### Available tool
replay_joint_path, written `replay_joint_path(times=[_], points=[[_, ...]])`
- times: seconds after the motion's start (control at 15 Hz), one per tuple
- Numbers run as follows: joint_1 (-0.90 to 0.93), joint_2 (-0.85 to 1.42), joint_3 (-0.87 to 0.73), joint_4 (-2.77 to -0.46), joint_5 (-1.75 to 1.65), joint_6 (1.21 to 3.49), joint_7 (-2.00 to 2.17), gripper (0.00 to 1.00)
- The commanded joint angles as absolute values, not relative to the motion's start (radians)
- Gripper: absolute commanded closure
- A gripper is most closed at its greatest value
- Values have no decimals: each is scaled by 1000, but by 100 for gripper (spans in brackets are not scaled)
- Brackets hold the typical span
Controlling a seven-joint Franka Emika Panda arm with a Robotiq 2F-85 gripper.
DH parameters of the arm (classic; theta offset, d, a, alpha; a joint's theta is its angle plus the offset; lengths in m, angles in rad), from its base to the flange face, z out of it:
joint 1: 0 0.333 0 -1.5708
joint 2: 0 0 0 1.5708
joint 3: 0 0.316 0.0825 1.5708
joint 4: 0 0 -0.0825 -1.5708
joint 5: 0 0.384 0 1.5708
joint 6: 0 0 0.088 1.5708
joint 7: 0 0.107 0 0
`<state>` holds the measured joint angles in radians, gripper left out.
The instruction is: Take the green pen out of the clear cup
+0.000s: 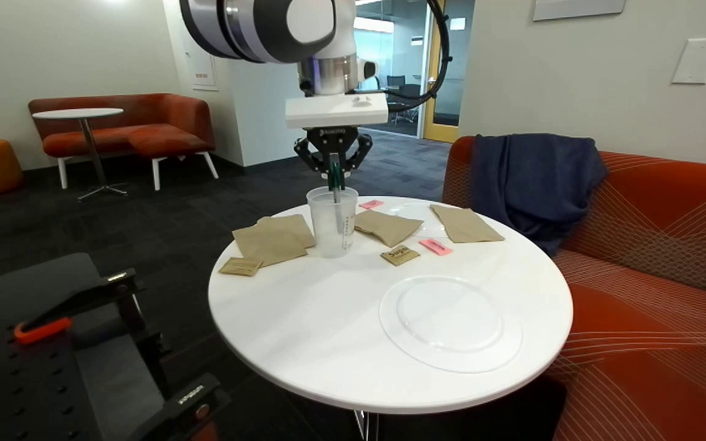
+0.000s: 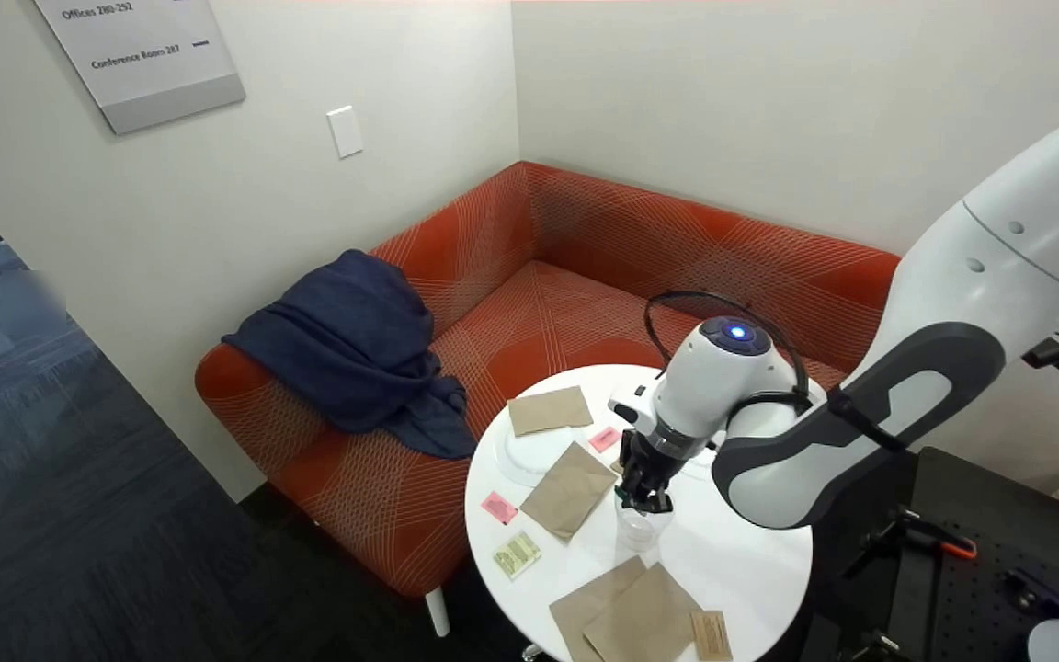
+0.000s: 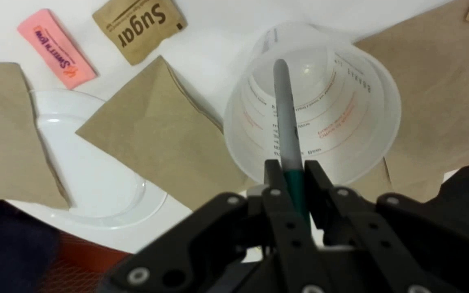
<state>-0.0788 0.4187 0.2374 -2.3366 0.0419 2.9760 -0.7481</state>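
The green pen (image 3: 289, 122) has a grey barrel and a green upper part. My gripper (image 3: 290, 166) is shut on it at the green part, one finger on each side. The clear cup (image 3: 352, 134) is translucent, with printed markings, and stands upright on the table. In an exterior view the gripper (image 1: 336, 181) is just above the rim of the cup (image 1: 327, 236). The pen's grey barrel (image 1: 337, 197) reaches down inside the cup, close to upright. In an exterior view the arm and gripper (image 2: 649, 501) hide most of the pen above the cup (image 2: 637, 535).
The round white table (image 1: 304, 331) holds brown napkins (image 1: 390, 226) beside the cup, a sugar packet (image 1: 400, 255) and pink packets (image 1: 436, 246). A clear round plate (image 1: 451, 318) lies toward the front. A red sofa (image 1: 635, 257) with a navy cloth (image 1: 537, 184) borders the table.
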Motion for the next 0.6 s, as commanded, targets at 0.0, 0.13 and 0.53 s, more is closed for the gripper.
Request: replay_joint_path(times=[0.0,0.13,0.53], points=[[-134,270,305,-2444,40,2996,-708,95],[-157,209,339,-2469,65,2981,-721,95],[-187,41,413,-2500,245,2936,-776,95]])
